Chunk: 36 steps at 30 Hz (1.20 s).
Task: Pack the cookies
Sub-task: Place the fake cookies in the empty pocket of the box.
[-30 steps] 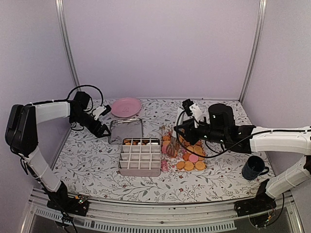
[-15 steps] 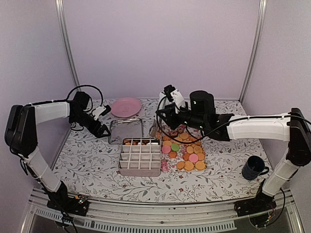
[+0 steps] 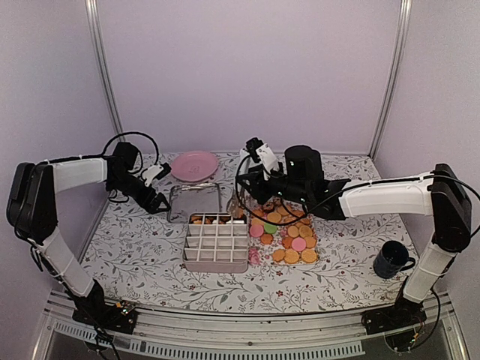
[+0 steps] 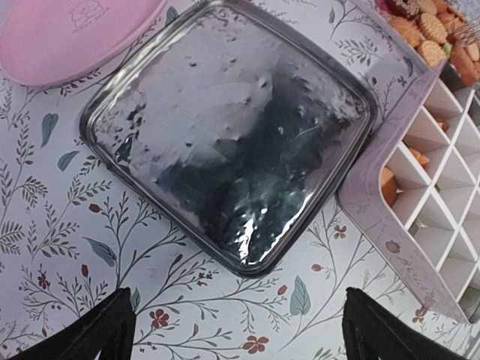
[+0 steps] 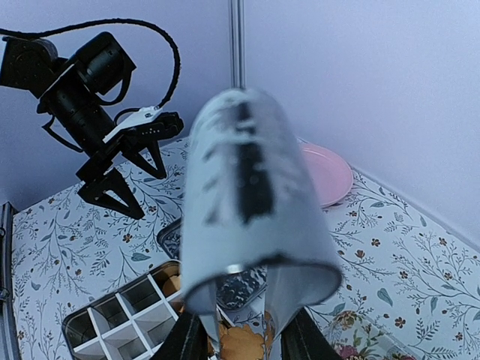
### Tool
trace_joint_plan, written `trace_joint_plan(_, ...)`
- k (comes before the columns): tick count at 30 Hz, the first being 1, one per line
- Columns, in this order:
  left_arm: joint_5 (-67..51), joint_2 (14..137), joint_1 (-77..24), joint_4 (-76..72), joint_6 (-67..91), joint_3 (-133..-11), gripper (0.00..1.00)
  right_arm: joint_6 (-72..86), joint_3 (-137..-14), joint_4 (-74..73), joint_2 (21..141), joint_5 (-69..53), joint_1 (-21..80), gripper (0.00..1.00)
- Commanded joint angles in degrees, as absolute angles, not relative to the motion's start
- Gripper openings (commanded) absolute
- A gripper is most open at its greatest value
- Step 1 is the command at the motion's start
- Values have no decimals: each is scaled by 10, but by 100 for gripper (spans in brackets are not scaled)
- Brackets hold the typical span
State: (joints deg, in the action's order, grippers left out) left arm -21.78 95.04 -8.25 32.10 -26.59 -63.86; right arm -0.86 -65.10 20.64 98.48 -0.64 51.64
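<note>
**Right arm hovers near divided box as cookie packing proceeds**

The right gripper (image 5: 244, 337), its jaws drawn partly together around a translucent object (image 5: 251, 225), hangs near the centre of the top view. It sits between the loose cookies (image 3: 289, 231), spread right of centre on the desk (image 3: 135, 255), and the divided box (image 3: 216, 265) below centre. That position suggests a delivery to the box, where only the back row shows cookies.

The right wrist view adds what the overhead camera misses: a golden cookie (image 5: 238, 349) low between the fingers, at the object's lower end. The object is too blurred there to name. Whether it carries that cookie cannot be told for certain.

Left of centre, the left gripper (image 3: 156, 200) hovers with its jaws wide apart and nothing in them. It is beside a shiny metal tray (image 4: 225, 142), probably waiting while the box fills. Its own camera shows the tray lying flat on the desk, one corner at the box's edge, with the pink plate (image 4: 67, 30) at upper left. From overhead the tray is a plain rectangle with a distinct rim. A dark mug (image 3: 391, 260) stands well apart at lower right.
</note>
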Motion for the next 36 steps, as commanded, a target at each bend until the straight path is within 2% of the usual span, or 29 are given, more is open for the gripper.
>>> trace_joint_plan(1,-221,934,-84,312,-272,-629,96,-3,-665,242,990,-25,518,28)
trace_joint_plan(13,-221,934,-84,312,-270,-628,96,-3,-657,237,979,-33,518,38)
trace_joint_plan(29,-221,936,-84,312,-266,-633,96,-3,-645,231,953,-19,518,38)
trace_joint_plan(36,-217,939,-84,315,-268,-638,96,-9,-613,217,880,7,501,37)
